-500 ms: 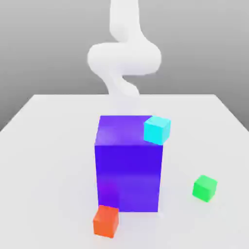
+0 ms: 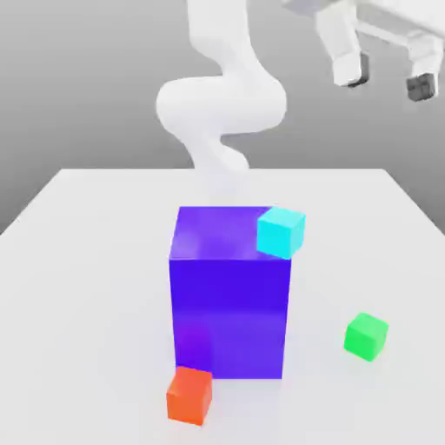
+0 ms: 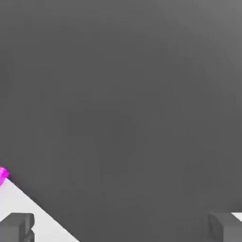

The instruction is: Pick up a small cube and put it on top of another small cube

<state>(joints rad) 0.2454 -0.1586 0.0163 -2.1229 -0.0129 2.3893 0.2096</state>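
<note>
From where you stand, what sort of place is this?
Most likely a computer-simulated test bench, not a real room: a bare white table against a flat grey backdrop, plain coloured blocks such as the small green cube and big blue-purple block, and a smooth white robot arm.

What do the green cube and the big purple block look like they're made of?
Green cube: flat, even colour with no grain or markings, probably plain matte plastic, though that is a guess. Purple block: similar but glossier, with a faint reddish reflection low on its front.
</note>
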